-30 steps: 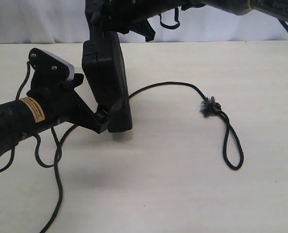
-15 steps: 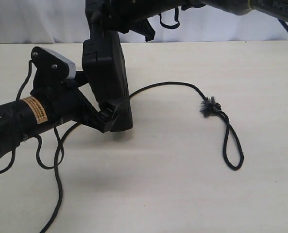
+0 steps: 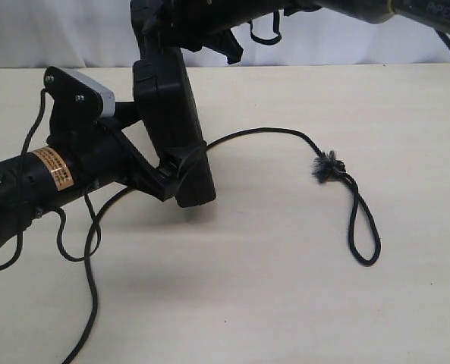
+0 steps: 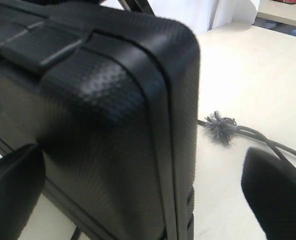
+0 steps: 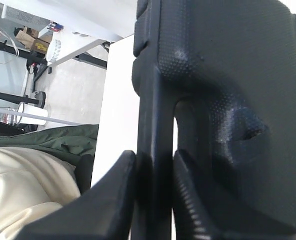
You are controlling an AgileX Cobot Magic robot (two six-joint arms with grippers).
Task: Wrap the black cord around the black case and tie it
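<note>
right gripper [image 5: 154, 167] clamps black case [image 3: 168, 114] on edge | left gripper [image 4: 143, 175] spread open at its lower corner | black cord [image 3: 270, 131] passes behind case on table; loop [image 3: 365, 227] slack toward counter [image 3: 285, 303] right edge, untied

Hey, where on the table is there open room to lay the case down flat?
Widest bare table: front middle, between the black cord trailing down the left and its loop. Also right of the loop, and behind the cord's arc. Crowded: left, around the black case and left gripper.
</note>
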